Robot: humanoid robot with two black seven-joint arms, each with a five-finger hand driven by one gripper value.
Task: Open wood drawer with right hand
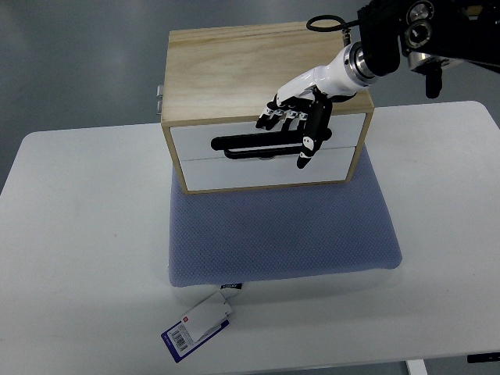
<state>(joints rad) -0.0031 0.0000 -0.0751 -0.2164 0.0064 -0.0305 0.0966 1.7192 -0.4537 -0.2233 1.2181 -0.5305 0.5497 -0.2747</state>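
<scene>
Top view: right hand (pixel 301 117) at drawer (pixel 269 141) front, atop pad (pixel 281 226) on worktop (pixel 78 234); fingers (pixel 275 119) loosely curled, holding nothing. Advice: hook handle (pixel 258 146) fully, pull straight outward.

From my feed, my right hand (pixel 301 117) covers the right end of the black handle (pixel 254 146), so I cannot tell whether the fingers touch it. The right arm (pixel 414 35) runs off the far right edge. Print on the barcode tag (pixel 198 325) is too small to read.
</scene>
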